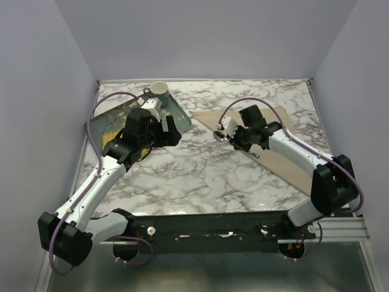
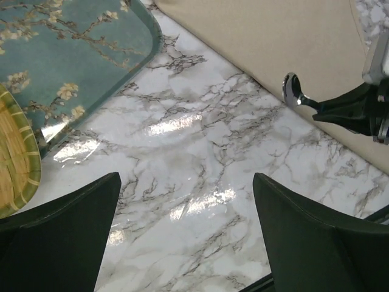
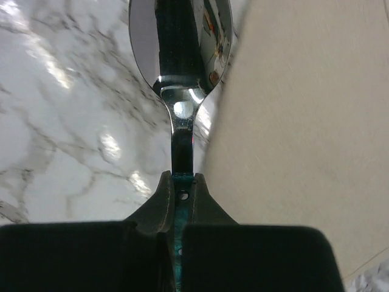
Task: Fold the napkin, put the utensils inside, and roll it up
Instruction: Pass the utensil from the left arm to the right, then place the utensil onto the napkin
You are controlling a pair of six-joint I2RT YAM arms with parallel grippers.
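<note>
Judging by the layout, I put us at the middle step. The napkin (image 1: 281, 165) lies at centre right of the top view as a triangle, so the fold looks done to me, though I can't see the layers. My right tool (image 3: 180, 194) is clamped on the spoon (image 3: 181, 55) at the neck where the teal handle begins. The bowl points out past the napkin's left edge, over bare surface (image 2: 182, 152). Whether the spoon touches anything, I can't tell. My left tool (image 2: 185, 182) hangs with its jaws spread wide and nothing in them, over the surface just right of the tray (image 1: 181, 118) at upper left. A cup (image 1: 159, 90) stands there. Left to do: lay the spoon on the cloth, then roll it up. I can read no brand, label or writing anywhere.
</note>
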